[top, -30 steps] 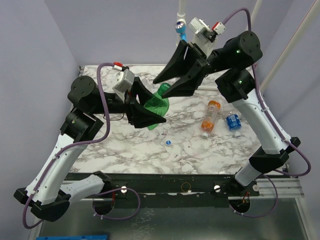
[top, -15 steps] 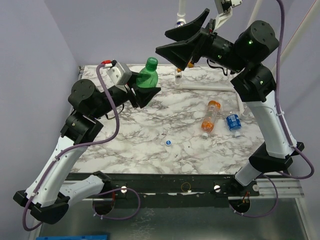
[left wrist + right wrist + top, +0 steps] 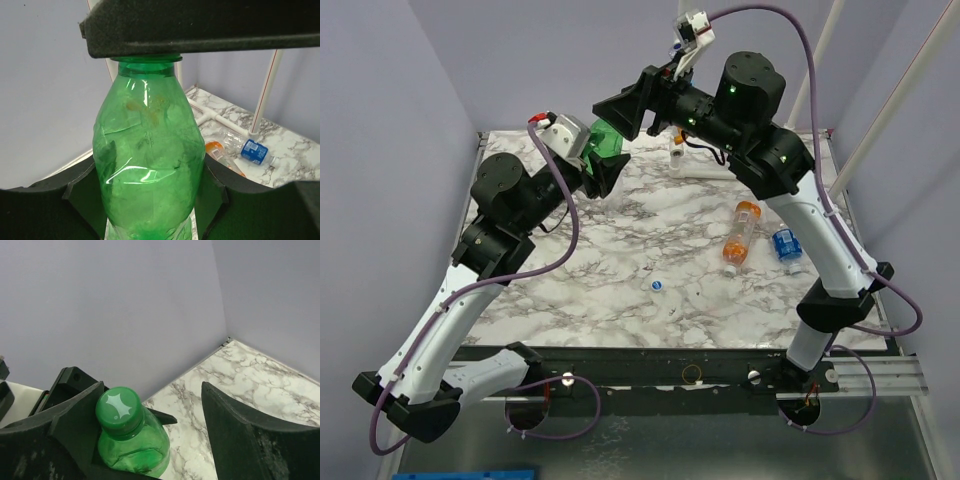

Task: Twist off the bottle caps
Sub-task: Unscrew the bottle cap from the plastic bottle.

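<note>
My left gripper (image 3: 604,166) (image 3: 150,200) is shut on the body of the green bottle (image 3: 608,143) (image 3: 147,150) (image 3: 134,450) and holds it upright above the back left of the table. Its green cap (image 3: 118,408) shows in the right wrist view. My right gripper (image 3: 616,118) (image 3: 152,390) is open around the cap: one finger (image 3: 65,420) stands close against the cap's left side, the other (image 3: 250,440) is well apart on the right. In the top view the cap is hidden under that gripper. A loose whitish-blue cap (image 3: 658,285) lies on the marble table (image 3: 570,300).
An orange bottle (image 3: 741,232) (image 3: 216,148) and a clear bottle with a blue label (image 3: 786,245) (image 3: 254,150) lie at the right of the table. A white pipe fitting (image 3: 677,156) stands at the back. Purple walls close in at the left and back.
The left arm has stood the green bottle upright and carried it back. The right gripper let go, opened, swung away, then came down around the cap.
</note>
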